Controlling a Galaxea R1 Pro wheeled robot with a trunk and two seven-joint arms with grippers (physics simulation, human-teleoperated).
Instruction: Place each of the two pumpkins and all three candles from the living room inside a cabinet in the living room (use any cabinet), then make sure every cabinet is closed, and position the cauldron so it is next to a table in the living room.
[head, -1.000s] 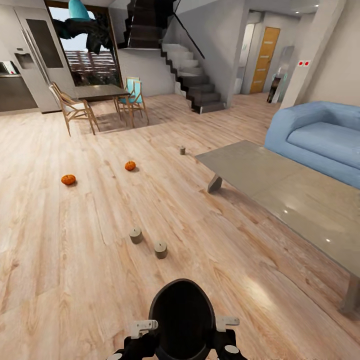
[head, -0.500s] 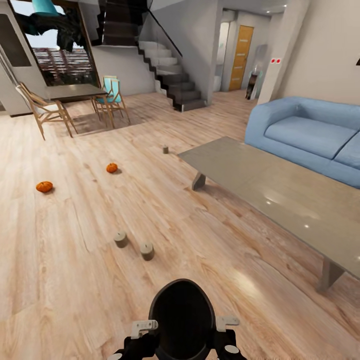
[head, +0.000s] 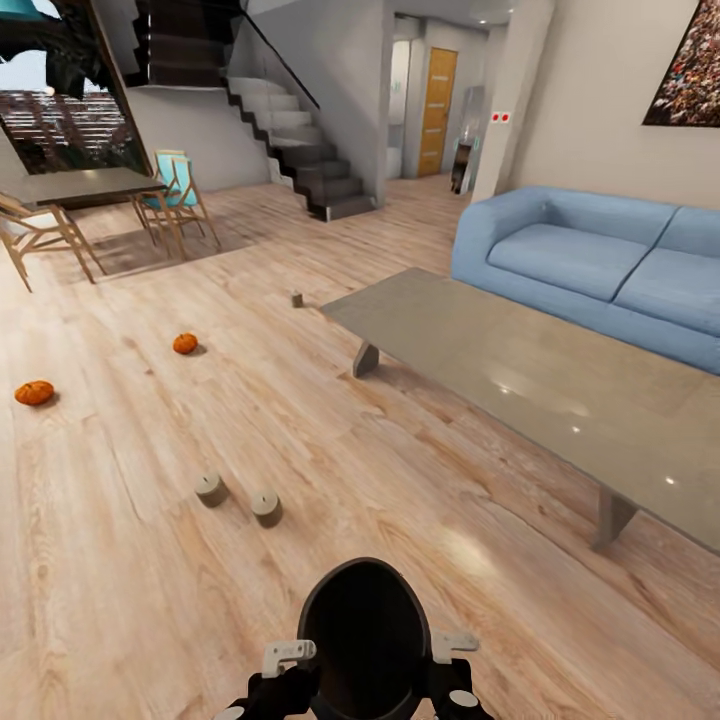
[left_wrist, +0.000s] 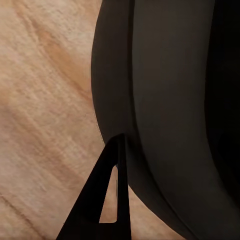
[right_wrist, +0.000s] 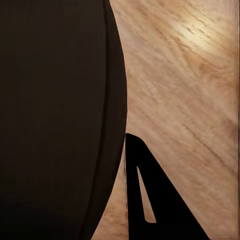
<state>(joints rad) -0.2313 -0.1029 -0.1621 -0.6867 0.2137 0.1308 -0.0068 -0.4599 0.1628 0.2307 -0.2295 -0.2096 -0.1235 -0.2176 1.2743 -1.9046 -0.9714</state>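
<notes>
pumpkins, small, ribbed, orange: one and another lie on the floor, head view. beige candles stand nearer. left wrist: black cauldron, tool opening unclear. right wrist: tool likewise.

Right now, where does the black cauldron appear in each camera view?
Head view: cauldron at bottom centre, closest to the camera.
Left wrist view: its dark curved wall, close beside the left finger.
Right wrist view: its dark curved wall, close beside the right finger.
Shared landmark: the wood floor under it.
</notes>
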